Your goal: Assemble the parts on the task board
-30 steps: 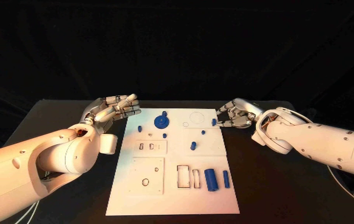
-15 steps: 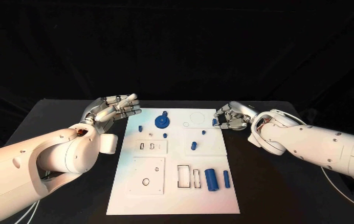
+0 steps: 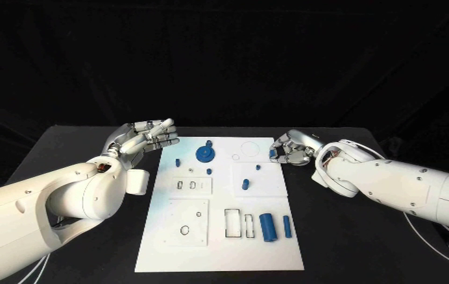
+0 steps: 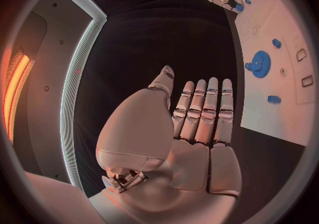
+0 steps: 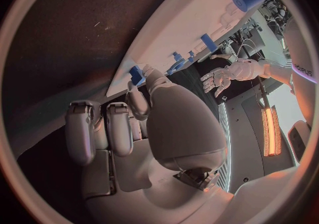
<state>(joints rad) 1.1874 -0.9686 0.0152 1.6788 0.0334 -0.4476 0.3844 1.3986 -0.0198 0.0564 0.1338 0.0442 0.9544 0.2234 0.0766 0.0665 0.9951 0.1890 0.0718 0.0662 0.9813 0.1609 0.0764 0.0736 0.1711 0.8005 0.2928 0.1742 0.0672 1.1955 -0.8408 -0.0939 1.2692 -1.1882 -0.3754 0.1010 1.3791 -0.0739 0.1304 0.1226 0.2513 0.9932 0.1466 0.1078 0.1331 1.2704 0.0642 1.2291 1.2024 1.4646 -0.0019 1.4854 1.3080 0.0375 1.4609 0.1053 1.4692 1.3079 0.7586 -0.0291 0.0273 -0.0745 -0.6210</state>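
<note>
Black table: task board bears parts.

One mark looks like writing: a short line of dark lettering printed along the smooth white shell of the robot's body, beyond the left forearm. It shows in the right wrist view. It is small, bent by the lens and partly cut off, so no letters can be read with certainty. In the head view the left arm comes in at about 8 o'clock.
</note>
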